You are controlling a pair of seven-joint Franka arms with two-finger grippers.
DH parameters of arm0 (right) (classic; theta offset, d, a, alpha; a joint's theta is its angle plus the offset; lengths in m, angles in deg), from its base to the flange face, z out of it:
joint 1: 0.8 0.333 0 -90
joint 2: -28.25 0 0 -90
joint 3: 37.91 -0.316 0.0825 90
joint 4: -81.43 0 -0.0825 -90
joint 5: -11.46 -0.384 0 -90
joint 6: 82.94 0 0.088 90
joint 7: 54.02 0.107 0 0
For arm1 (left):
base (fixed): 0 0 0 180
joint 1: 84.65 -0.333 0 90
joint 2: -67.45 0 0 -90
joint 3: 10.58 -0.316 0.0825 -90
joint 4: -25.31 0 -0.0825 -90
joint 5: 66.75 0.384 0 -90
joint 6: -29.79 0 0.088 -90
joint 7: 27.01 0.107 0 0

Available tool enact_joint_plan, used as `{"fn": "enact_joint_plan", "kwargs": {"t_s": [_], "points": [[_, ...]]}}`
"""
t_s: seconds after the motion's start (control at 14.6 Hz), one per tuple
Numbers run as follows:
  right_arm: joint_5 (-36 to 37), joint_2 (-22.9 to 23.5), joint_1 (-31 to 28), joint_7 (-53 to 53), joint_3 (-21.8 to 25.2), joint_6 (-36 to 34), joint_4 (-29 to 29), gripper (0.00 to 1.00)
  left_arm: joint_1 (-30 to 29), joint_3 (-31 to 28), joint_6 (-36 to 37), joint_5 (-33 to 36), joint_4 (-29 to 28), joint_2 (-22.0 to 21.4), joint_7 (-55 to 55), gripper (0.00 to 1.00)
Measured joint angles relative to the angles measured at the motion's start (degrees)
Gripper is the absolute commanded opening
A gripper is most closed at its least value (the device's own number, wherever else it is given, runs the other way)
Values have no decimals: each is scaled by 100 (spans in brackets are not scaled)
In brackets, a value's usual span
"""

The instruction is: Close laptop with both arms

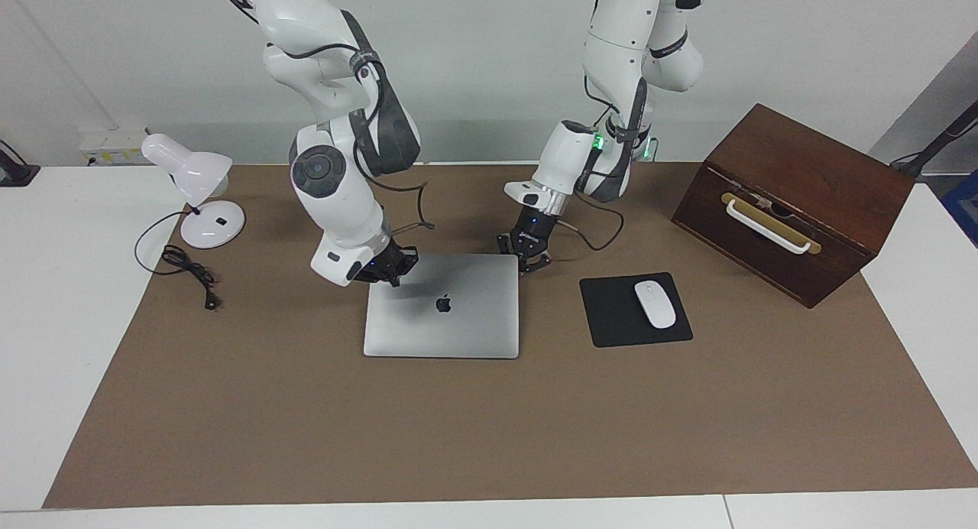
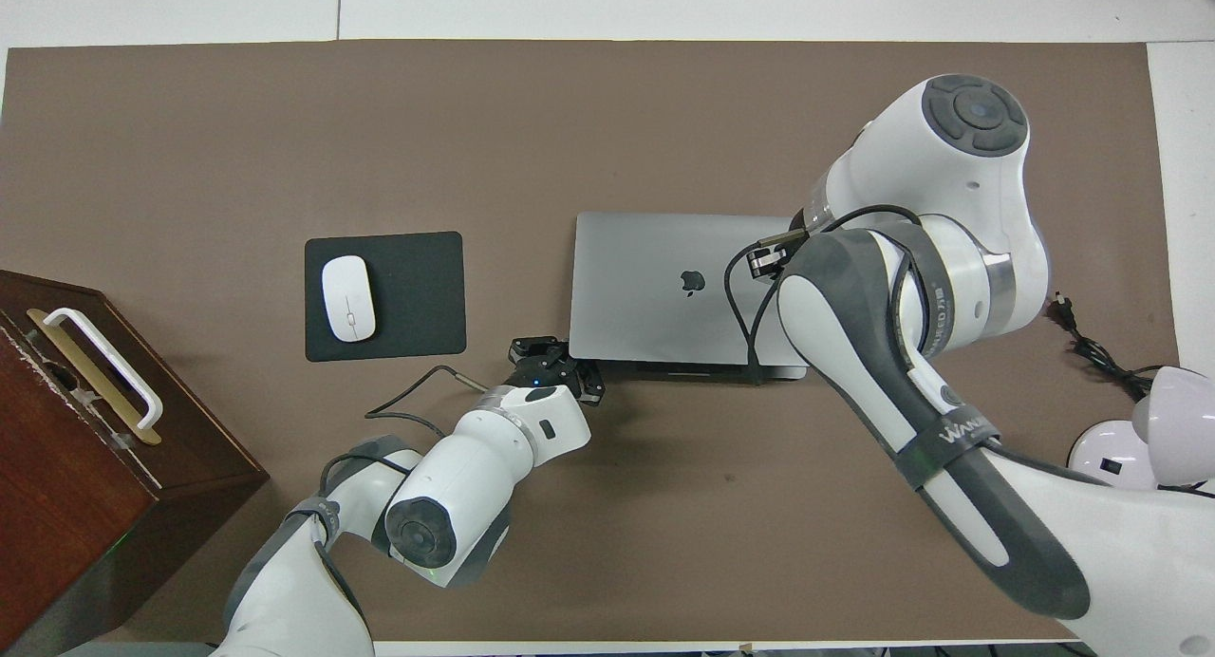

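Facing view: laptop [image 1: 442, 315] lies flat and closed, lid logo up, on the brown mat [image 1: 489, 422] covering the worktop [image 1: 46, 300], about midway between the two arms' ends. Right gripper [image 1: 391, 273] is over the lid corner nearest the robots, toward the right arm's end; fingertips clenched together, holding nothing, contact with the lid not clear. Left gripper [image 1: 533, 263] is low at the other robot-side corner, just beside the laptop's edge, also clenched and empty. Overhead view: left gripper [image 2: 555, 358] sits at the corner of the laptop [image 2: 664, 287]; right gripper partly hidden under its own arm. White mouse [image 1: 655, 304] rests on a black mouse pad [image 1: 611, 315] toward the left arm's end, with a wooden box [image 1: 795, 200] farther that way. Desk lamp [image 1: 195, 189] stands at the right arm's end.
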Motion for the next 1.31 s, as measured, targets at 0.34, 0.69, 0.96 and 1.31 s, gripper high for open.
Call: {"fn": "enact_joint_plan", "kwargs": {"t_s": [0.34, 0.69, 0.96, 1.31], "points": [[9, -454, -167, 0, 35, -519, -105, 0, -1, -11, -3, 0, 6, -2, -24, 0], [258, -1070, -382, 0, 54, -1096, -114, 0, -2, -33, 331, 0, 9, -196, -25, 0], [398, -1374, -525, -12, 57, -1375, -105, 4, -2, -32, 1000, 0, -12, -567, 1, 0], [421, -1701, -707, -67, 59, -1963, -97, 53, 44, -21, 1147, 0, -417, -780, 11, 0]]}}
